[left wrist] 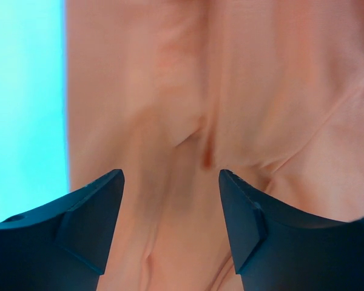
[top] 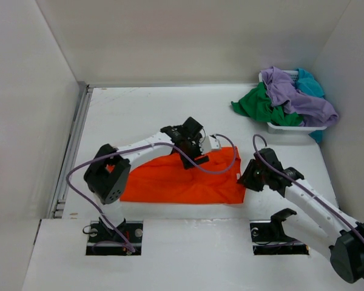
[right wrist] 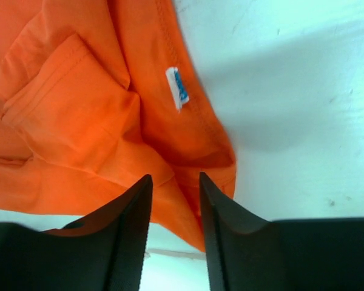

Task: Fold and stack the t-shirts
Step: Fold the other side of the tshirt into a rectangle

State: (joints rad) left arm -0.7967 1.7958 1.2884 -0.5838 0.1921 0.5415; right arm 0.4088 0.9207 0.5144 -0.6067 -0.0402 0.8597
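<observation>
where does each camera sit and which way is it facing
Top external: fixed above and behind the bases, facing down on the white table; shows left arm, right arm, white plastic mesh basket.
Left wrist: on the left arm, facing down close onto the bright orange cloth t-shirt; its dark jaws apart at bottom.
Right wrist: on the right arm, facing down at that shirt's edge and white tag; its jaws at bottom.
Shared: all three show that t-shirt.

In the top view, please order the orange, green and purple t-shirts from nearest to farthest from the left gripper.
1. orange t-shirt: directly under the left gripper, near the middle of the table.
2. green t-shirt: far right, draped over the left side of the basket.
3. purple t-shirt: farther right, on top of the pile.
</observation>
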